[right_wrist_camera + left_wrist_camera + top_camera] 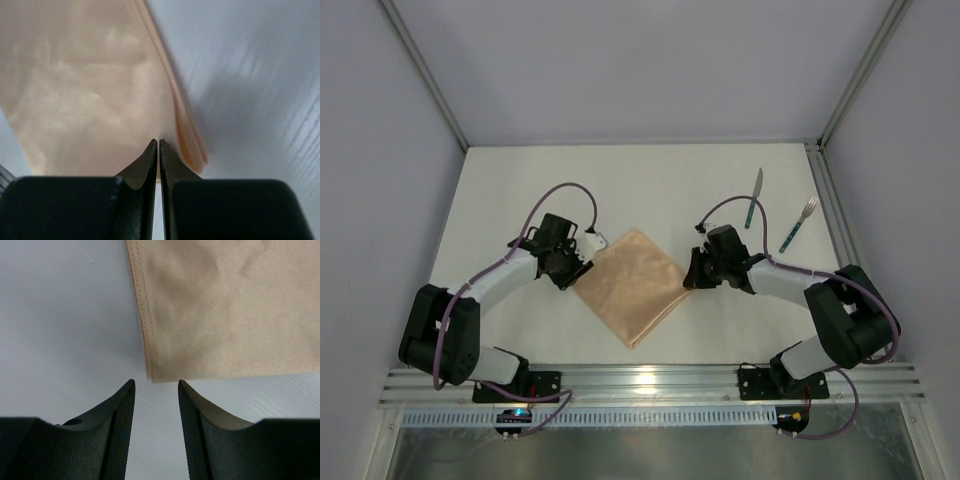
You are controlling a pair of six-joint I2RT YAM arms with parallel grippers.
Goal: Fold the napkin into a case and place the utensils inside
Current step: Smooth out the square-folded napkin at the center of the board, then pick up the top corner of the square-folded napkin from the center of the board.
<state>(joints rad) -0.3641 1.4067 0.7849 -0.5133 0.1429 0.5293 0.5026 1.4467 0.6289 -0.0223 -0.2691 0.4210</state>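
The right gripper [158, 143] has its two dark fingers pressed together, pinching the edge of the napkin [632, 285] at its right-hand corner. In the right wrist view, the peach-orange cloth rises away from the fingertips, and just to the right of them its edge shows two thin layers lying one on the other.

The left gripper [155, 383] has its jaws spread apart and holds nothing. Its fingertips sit low over the white table [620, 190], just short of the napkin's left corner. A stitched hem runs up from that corner along the cloth's edge.

From above, the napkin lies flat near the middle of the table, turned like a diamond. One corner points toward the arm bases and one points away. The two arms reach in from either side, so the grippers face each other across the cloth.

The utensils lie well apart from the napkin, toward the far right of the table beyond the right arm. The knife [756, 196] and the fork [799, 224] lie side by side without touching. Each has its teal-green handle nearer the arms and its silver end pointing away.
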